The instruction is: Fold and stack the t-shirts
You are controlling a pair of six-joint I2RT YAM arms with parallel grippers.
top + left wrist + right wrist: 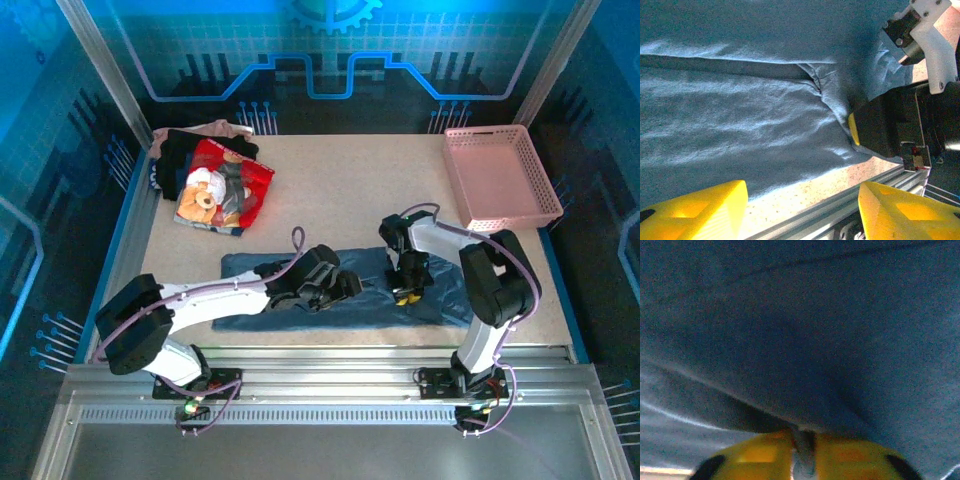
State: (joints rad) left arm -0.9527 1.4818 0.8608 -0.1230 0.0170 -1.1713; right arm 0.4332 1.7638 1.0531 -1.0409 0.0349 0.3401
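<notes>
A plain slate-blue t-shirt (pixel 370 305) of soft knit cloth lies spread flat and lightly creased at 6 o'clock on the speckled table (pixel 340 190). The right gripper (pixel 405 293) has its yellow jaws closed on a raised fold of it. The left gripper (pixel 345 285) hovers over the cloth, jaws wide apart. At 10 o'clock a crumpled red teddy-bear-print shirt (pixel 225 185) lies on a black shirt (pixel 178 155) and a beige shirt (pixel 225 130). A pink plastic lattice basket (pixel 500 180) sits at 2 o'clock
</notes>
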